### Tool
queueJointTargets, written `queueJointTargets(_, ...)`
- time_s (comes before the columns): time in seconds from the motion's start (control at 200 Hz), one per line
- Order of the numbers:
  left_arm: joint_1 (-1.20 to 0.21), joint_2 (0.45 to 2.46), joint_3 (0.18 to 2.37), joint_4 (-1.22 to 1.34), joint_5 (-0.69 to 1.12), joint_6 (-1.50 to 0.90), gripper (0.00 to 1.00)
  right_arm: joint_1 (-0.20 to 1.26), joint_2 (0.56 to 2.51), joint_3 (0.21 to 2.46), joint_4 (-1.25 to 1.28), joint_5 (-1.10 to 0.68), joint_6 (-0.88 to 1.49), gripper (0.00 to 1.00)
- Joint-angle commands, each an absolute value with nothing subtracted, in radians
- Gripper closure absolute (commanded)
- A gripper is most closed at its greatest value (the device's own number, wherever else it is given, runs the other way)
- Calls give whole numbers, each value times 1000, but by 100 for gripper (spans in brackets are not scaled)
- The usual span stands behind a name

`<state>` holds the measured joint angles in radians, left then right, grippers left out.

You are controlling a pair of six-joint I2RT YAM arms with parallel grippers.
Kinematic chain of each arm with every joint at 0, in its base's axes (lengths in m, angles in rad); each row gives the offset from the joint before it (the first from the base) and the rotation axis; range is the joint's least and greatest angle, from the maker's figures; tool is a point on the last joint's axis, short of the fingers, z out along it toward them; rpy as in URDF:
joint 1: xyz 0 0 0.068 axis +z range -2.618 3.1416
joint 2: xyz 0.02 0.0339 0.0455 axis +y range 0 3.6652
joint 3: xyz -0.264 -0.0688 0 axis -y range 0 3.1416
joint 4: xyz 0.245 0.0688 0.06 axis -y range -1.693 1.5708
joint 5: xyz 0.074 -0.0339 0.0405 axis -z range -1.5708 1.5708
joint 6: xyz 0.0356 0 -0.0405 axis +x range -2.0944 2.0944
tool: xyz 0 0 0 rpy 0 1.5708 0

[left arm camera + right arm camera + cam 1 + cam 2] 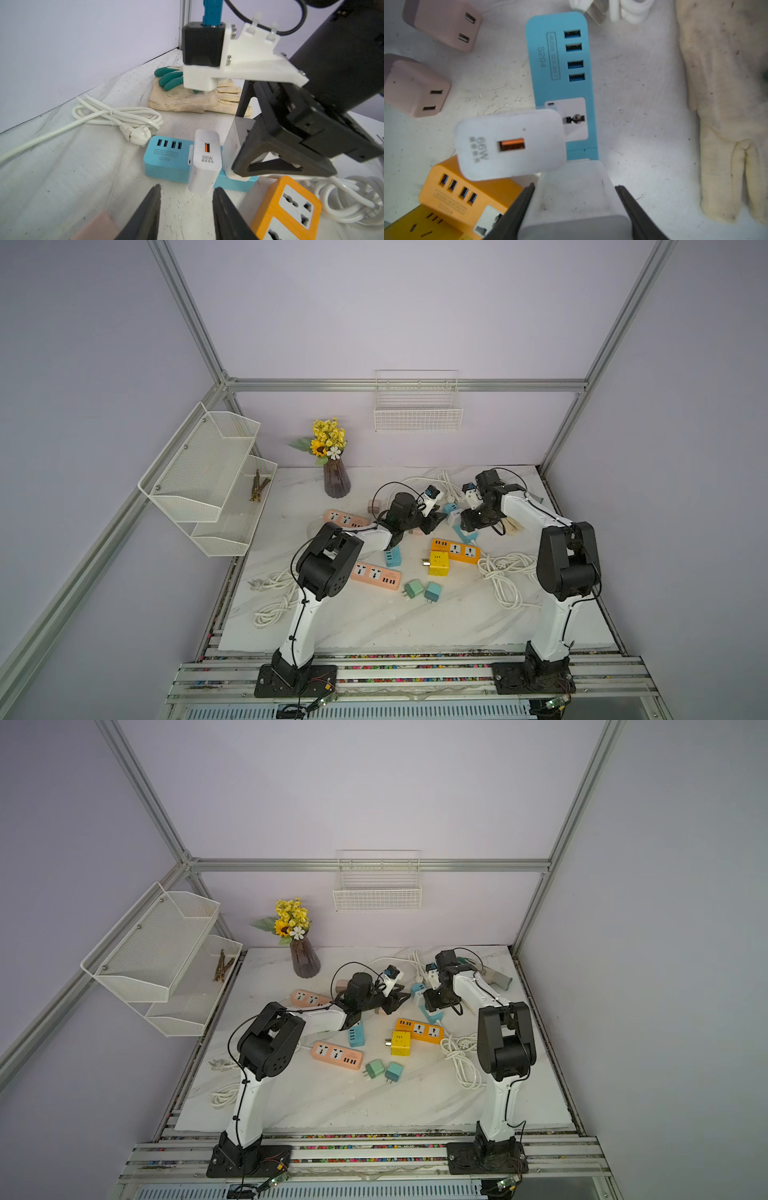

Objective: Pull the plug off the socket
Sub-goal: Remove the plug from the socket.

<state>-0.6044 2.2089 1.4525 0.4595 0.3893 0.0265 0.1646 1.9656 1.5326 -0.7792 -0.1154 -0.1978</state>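
The socket is a blue power strip point(560, 87) lying flat on the marble table at the back right, seen in both top views point(464, 533). Two white plugs stand in it. One is a charger marked 66W point(204, 160), which leans over the strip's edge in the right wrist view point(510, 143). The other is a bigger white plug point(575, 199) at the strip's end. My right gripper point(575, 186) is shut on this bigger plug, one finger on each side. My left gripper point(187, 188) is open above the table just short of the 66W charger, with nothing between its fingers.
An orange power strip point(288, 207) lies right beside the blue one, with a yellow cube adapter point(438, 563) next to it. Two pink adapters point(444, 22), a work glove point(187, 99) and coiled white cords point(116, 116) surround the spot. A flower vase point(336, 479) stands at the back.
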Motion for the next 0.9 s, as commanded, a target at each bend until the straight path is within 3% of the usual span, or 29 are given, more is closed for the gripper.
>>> queueJointTargets(0.0,-606,2232,1478,441,385,95,57,197,1979,1514,-733,-175,-294,100)
queueJointTargets(0.24,-617,2258,1501,440,358,80,63,230,1967,1501,-699,-198,-344,100)
queueJointTargets(0.43,-657,2219,1440,452,243,33,60,235,1949,1478,-695,-263,-395,100)
queueJointTargets(0.52,-672,2184,1366,526,174,16,52,238,1931,1449,-681,-242,-433,100)
queueJointTargets(0.65,-679,2171,1334,565,156,0,51,238,1939,1467,-701,-211,-442,100)
queueJointTargets(0.895,-678,2203,1380,561,180,-8,59,239,1946,1462,-695,-233,-442,100)
